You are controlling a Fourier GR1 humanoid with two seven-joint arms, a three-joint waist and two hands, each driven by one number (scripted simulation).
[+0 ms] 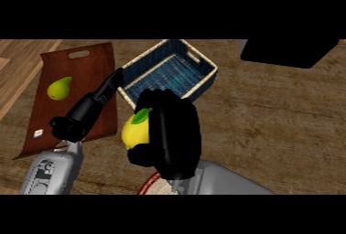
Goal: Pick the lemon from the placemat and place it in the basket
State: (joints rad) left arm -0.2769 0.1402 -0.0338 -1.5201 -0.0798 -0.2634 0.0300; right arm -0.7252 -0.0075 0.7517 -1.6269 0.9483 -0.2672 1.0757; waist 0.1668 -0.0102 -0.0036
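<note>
The yellow lemon [136, 130], with a green patch at its top, sits in my right hand [172, 132], whose black fingers and thumb curl round it; the hand covers its right side. Hand and lemon hang just in front of the basket's near corner. The basket [202, 61] is woven, blue inside with a pale rim, and stands at the upper middle with nothing visible in it. A sliver of the round placemat [150, 183] with a red edge peeks out under my right forearm. My left hand [91, 109] rests open, fingers straight, pointing toward the basket's left side.
A brown cutting board [71, 68] with a handle slot lies at the left, a green-yellow pear [59, 88] on it. A black box [290, 52] stands at the upper right. Bare wooden counter [277, 123] spreads to the right of the basket.
</note>
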